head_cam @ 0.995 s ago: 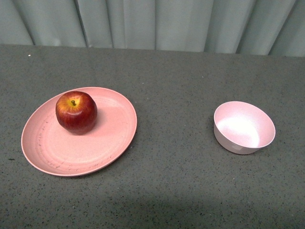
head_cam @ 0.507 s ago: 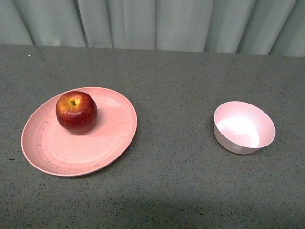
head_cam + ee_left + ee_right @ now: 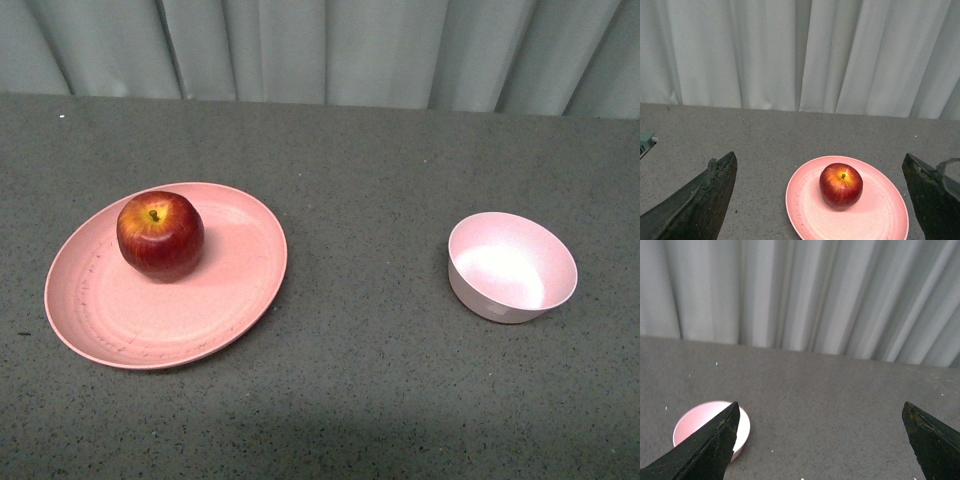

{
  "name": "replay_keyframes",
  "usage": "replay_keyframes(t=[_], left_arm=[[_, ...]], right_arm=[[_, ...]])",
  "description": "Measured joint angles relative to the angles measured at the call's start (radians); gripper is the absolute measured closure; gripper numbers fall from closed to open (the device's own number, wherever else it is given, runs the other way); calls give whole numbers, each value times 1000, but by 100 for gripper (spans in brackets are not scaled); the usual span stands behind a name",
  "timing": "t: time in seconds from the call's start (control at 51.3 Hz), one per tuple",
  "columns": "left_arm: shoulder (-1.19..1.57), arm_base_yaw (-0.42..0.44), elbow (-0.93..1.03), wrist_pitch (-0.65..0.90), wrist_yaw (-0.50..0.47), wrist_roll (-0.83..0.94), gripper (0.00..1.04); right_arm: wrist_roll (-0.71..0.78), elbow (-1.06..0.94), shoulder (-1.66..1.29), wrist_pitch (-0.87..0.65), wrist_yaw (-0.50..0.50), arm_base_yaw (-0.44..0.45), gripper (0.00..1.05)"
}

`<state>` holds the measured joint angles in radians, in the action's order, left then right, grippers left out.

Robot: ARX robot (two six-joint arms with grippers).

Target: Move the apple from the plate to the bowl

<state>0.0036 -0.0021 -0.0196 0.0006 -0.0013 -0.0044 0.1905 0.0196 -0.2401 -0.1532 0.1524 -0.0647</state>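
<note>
Grey tabletop: apple on plate, bowl apart; left gripper, right gripper jaws spread.

You've got a dark grey speckled table and a pale pleated curtain along its far edge; tiny white speck on the table, far left.
</note>
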Motion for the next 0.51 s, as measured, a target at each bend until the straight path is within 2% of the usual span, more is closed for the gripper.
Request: replay_keyframes(t=[0.078, 0.156, 0.273, 0.371, 0.507], left_arm=[[0, 0, 0, 0, 0, 0, 7], [0, 0, 0, 0, 1, 0, 7], [0, 0, 0, 0, 0, 0, 7], [0, 0, 0, 0, 0, 0, 7], [0, 0, 0, 0, 1, 0, 7]], right_arm=[[24, 21, -145, -85, -53, 10, 9], [51, 85, -414, -224, -129, 20, 9], [72, 167, -671, -306, -175, 16, 9], [80, 269, -921, -296, -212, -10, 9], [79, 422, -1147, -179, -256, -55, 9]])
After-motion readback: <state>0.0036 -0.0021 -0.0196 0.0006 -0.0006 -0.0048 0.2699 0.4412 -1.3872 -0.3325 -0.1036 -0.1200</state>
